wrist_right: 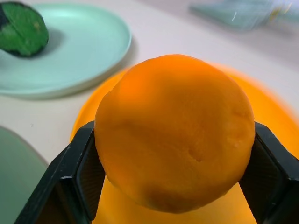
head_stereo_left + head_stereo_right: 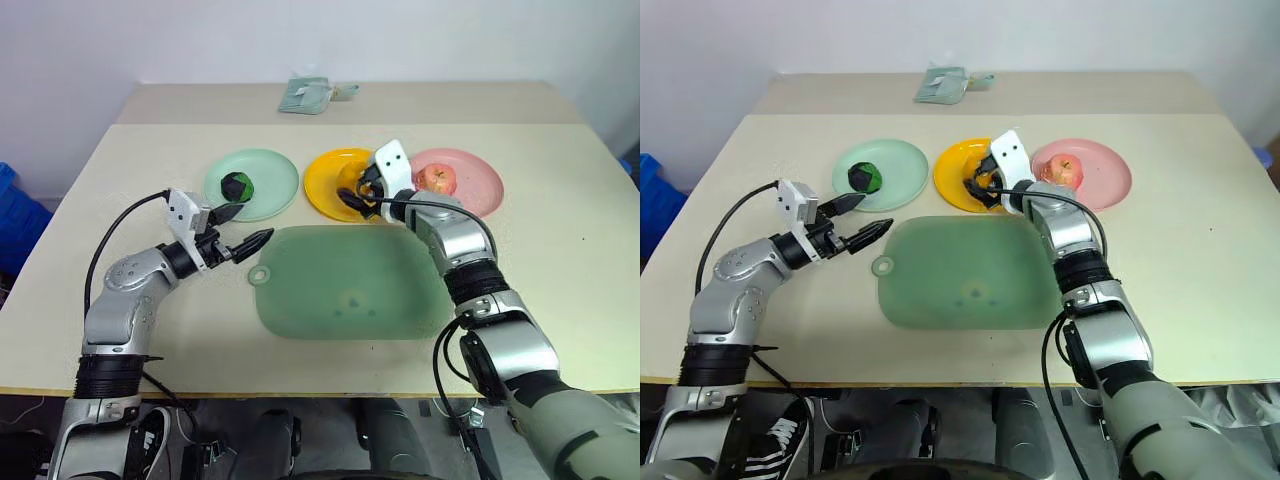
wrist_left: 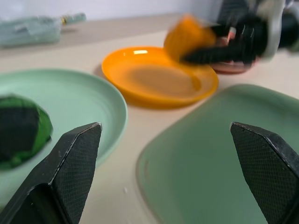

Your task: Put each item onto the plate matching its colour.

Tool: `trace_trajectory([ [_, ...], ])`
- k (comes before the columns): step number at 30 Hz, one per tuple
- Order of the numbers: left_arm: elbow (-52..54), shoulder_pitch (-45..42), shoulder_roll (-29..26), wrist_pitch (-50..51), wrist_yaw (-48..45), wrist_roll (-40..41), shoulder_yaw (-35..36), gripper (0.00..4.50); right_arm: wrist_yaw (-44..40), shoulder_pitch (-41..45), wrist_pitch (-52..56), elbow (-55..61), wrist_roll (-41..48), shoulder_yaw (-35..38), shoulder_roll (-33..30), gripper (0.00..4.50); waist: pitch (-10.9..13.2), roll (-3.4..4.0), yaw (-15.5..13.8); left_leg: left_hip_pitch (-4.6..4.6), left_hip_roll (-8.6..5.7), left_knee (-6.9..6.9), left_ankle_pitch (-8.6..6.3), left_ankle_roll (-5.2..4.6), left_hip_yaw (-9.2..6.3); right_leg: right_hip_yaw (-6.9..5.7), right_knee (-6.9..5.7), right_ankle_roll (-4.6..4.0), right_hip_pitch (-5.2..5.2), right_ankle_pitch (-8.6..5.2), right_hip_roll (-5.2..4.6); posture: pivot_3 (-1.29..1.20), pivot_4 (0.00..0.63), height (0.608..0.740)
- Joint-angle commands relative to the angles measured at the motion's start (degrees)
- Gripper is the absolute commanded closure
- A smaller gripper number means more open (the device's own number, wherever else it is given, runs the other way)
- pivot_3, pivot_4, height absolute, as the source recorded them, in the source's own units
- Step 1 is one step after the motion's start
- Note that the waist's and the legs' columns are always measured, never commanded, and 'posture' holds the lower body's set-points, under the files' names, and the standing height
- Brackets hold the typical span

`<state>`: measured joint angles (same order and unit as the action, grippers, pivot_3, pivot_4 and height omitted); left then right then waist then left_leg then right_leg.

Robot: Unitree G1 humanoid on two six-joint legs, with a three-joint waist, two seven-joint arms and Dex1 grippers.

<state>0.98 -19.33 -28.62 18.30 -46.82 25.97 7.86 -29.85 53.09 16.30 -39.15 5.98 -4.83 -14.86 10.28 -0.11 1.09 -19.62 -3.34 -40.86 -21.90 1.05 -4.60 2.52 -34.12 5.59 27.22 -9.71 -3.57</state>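
right tool (image 1: pixel 173 186) grips orange (image 1: pixel 175 130) | over yellow plate (image 2: pixel 325 185)

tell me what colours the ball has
Dark green with black patches; clearest in the right wrist view.

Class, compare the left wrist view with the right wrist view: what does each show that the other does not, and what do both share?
Left wrist view alone: the open left pincer, the green cutting board, a strip of the pink plate, and the right pincer seen from outside.

Right wrist view alone: the right pincer's fingers closed on the orange, seen close up just above the yellow plate.

Both: the orange, the yellow plate, the mint green plate, and the green-and-black ball lying on it.
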Motion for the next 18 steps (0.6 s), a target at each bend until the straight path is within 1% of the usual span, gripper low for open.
trace_trajectory([
  [1, 5.67, 3.06, -1.06, 1.05, 0.11, 2.91, 2.81, 0.00, 0.40, 5.41, -3.76, -3.25, 1.01, 3.90, -0.99, 0.02, 0.02, 0.03, 0.18, 0.00, 0.00, 0.01, 0.00, 0.00, 0.02, 0.02, 0.00, 0.00, 0.01, 0.00, 0.00, 0.00, 0.150, 0.740],
  [4, 8.13, 5.01, -1.21, 1.16, -0.40, 4.91, 3.88, 0.00, -0.14, 7.43, -6.64, -5.68, 1.58, 6.14, -1.87, 0.02, 0.03, 0.05, 0.67, 0.00, 0.01, 0.01, 0.00, 0.00, 0.02, 0.02, 0.00, 0.00, 0.05, 0.00, 0.02, 0.00, 0.150, 0.740],
  [6, 9.44, 5.99, -1.10, 0.71, -1.21, 5.92, 4.24, 0.00, -2.01, 8.01, -7.29, -5.68, 3.85, 8.67, -2.68, 0.02, 0.03, 0.05, 0.81, 0.02, 0.03, 0.01, 0.02, 0.04, -0.02, -0.01, 0.01, 0.00, 0.02, 0.00, 0.03, 0.00, 0.150, 0.740],
  [8, 11.59, 7.10, -0.70, 1.49, -2.76, 9.36, 5.06, 0.00, -11.92, 5.68, -3.12, 2.45, 11.33, 11.11, -3.51, 0.02, 0.02, 0.04, 0.95, 0.11, 0.03, 0.01, 0.02, 0.05, -0.02, -0.01, 0.01, 0.00, -0.06, 0.00, 0.03, 0.00, 0.150, 0.740],
  [9, 13.10, 7.93, -0.60, 2.42, -3.88, 11.52, 5.03, 0.00, -17.50, 2.81, -3.03, 8.70, 13.37, 10.35, -4.89, 0.02, 0.02, 0.04, 1.04, 0.10, 0.04, 0.01, 0.02, 0.04, -0.03, -0.02, 0.02, 0.00, -0.08, 0.00, 0.04, 0.00, 0.150, 0.740],
  [10, 14.41, 8.69, -0.60, 3.10, -4.81, 13.20, 4.80, 0.00, -22.71, -0.19, -1.58, 14.78, 15.52, 9.43, -6.54, 0.02, 0.02, 0.04, 1.09, 0.10, 0.05, 0.02, 0.01, 0.01, -0.04, -0.02, -0.02, 0.00, -0.09, 0.00, 0.04, 0.00, 0.150, 0.740],
  [12, 16.13, 9.72, -0.36, 4.15, -6.34, 15.28, 3.53, 0.00, -31.99, -7.62, 6.67, 27.70, 21.80, 7.79, -12.09, 0.02, 0.02, 0.05, 0.73, 0.03, 0.06, 0.04, -0.03, -0.06, -0.08, -0.05, 0.00, 0.00, -0.09, 0.00, 0.03, 0.00, 0.150, 0.740],
  [14, 15.81, 9.87, 0.09, 3.73, -8.13, 15.60, 2.11, 0.00, -35.22, -14.45, 9.64, 36.60, 22.65, 6.65, -17.55, 0.02, 0.02, 0.05, 0.52, 0.02, 0.04, 0.03, -0.11, -0.20, -0.04, -0.06, 0.09, 0.00, -0.11, -0.01, 0.00, 0.00, 0.150, 0.740],
  [16, 13.78, 9.32, 0.28, 2.33, -10.66, 14.66, 0.58, 0.00, -35.44, -20.31, 13.86, 43.01, 23.41, 6.84, -22.35, 0.02, 0.02, 0.05, 0.10, 0.05, -0.03, -0.06, -0.14, -0.26, 0.03, -0.01, 0.10, 0.00, -0.17, -0.01, -0.06, 0.00, 0.150, 0.740],
  [18, 11.26, 7.74, -0.29, 2.49, -13.55, 14.09, -1.01, 0.00, -35.09, -26.27, 16.43, 49.77, 25.05, 9.00, -26.16, 0.02, 0.02, 0.05, -0.27, 0.18, -0.04, -0.10, -0.24, -0.42, 0.11, 0.04, 0.18, 0.00, -0.25, -0.01, -0.06, 0.00, 0.150, 0.740],
])
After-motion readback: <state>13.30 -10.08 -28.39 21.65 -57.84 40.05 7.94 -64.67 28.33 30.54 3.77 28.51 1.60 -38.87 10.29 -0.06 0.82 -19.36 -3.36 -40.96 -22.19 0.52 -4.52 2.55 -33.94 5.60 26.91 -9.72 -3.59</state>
